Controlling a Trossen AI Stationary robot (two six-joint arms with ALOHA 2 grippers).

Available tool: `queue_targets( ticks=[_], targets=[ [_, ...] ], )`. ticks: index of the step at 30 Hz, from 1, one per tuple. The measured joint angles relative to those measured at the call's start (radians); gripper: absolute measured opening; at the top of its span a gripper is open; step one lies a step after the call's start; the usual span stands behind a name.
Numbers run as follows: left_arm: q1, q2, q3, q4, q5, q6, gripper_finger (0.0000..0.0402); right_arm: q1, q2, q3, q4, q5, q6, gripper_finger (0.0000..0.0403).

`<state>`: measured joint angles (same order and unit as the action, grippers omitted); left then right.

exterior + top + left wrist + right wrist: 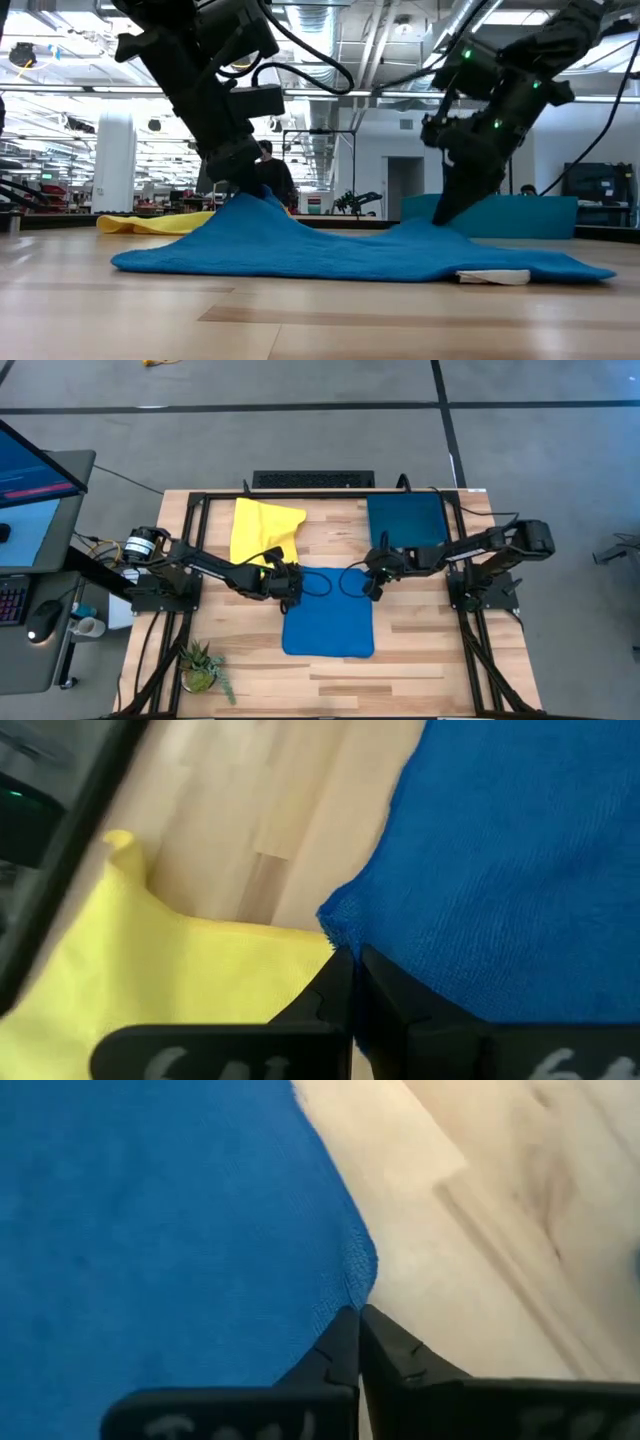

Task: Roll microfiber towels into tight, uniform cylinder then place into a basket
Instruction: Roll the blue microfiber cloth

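The blue towel (328,622) lies spread on the wooden table's middle, its far edge raised at both corners. My left gripper (292,584) is shut on the far left corner and my right gripper (372,586) on the far right corner. In the low view the left corner (248,200) stands higher than the right (440,222). The yellow towel (262,532) lies crumpled at the far left, just behind the left gripper. The teal basket (407,520) sits at the far right on the table. My left gripper pinches the blue towel's far left corner (338,925) between its two fingers, slanting down from the table's left. That corner is lifted off the table; the near part of the towel lies flat. My right gripper pinches the far right corner (352,1285) between its fingers (395,1350), slanting down from the table's right. The corner is raised only slightly, and the cloth slopes down from it to the table.
A small potted plant (203,665) stands at the near left corner. Black frame rails (190,510) run along the table's sides and far edge. A white tag (495,276) shows at the blue towel's near right edge. Bare wood lies near of the towel.
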<state>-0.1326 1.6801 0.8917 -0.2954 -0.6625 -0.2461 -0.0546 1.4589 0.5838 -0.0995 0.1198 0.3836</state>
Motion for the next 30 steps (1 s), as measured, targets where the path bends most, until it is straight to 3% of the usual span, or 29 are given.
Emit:
queue_targets(
  ticks=[7,19,30],
  targets=[
    [-0.025,-0.022,0.001,-0.001,-0.178,0.027,0.0000,0.063,-0.116,0.000,-0.044,0.122,-0.001,0.0006],
    [-0.002,-0.026,-0.016,0.046,-0.266,0.167,0.0000,0.120,-0.184,0.000,-0.051,0.275,-0.003,0.0004],
    [-0.003,-0.026,-0.163,0.373,-0.226,0.470,0.0000,0.120,-0.177,0.000,-0.041,0.305,-0.025,0.0005]
  ],
)
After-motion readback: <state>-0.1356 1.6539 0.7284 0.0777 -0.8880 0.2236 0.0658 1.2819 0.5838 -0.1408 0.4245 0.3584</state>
